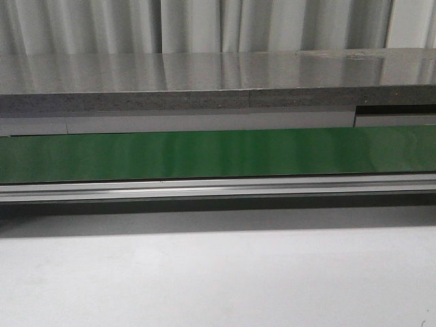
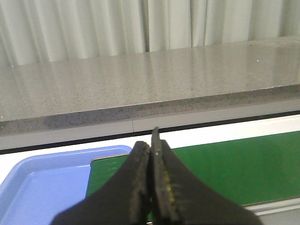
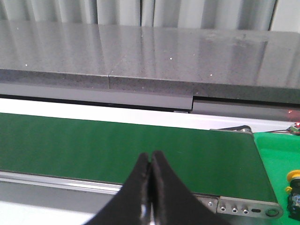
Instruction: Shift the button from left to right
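A button [image 3: 294, 185] with a yellow cap on a dark body shows only at the right wrist view's edge, cut off by the frame. It stands on a bright green surface [image 3: 276, 150] beyond the belt's end. My right gripper [image 3: 149, 156] is shut and empty, over the near rail of the green belt [image 3: 117, 145], well apart from the button. My left gripper [image 2: 149, 143] is shut and empty above the belt's other end [image 2: 234, 164], next to a blue tray [image 2: 37, 187]. Neither gripper shows in the front view.
The green belt [image 1: 218, 153] runs across the front view, with a metal rail [image 1: 218, 187] along its near side and a grey stone shelf [image 1: 204, 82] behind it. White tabletop [image 1: 218, 279] lies in front. No button shows in the visible part of the blue tray.
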You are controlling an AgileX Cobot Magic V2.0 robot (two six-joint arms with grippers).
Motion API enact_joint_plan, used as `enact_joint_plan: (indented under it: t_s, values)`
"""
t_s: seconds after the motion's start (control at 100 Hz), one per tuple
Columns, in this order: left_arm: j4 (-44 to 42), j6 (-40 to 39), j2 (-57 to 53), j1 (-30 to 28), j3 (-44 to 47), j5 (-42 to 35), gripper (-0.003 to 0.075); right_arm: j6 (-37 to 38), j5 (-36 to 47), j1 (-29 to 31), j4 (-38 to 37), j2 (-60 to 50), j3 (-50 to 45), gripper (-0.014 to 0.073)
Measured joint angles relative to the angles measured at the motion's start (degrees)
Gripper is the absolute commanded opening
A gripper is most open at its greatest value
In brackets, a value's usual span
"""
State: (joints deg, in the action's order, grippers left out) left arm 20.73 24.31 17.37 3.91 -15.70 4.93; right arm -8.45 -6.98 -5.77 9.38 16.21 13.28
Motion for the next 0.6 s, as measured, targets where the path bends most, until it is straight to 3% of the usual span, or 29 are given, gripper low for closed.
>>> enact_joint_plan:
  t_s: [0.29,0.6]
  values:
    - [0.0,0.0,0.0,0.0,0.0,0.0,-0.0019,1.3,0.1,0.0,-1.1,-15.4,-8.6,-0.0108]
    - [0.0,0.0,0.0,0.0,0.1,-0.1,-0.0019,1.3,3.1,0.0,-2.3,-16.7,-14.6,-0.0108]
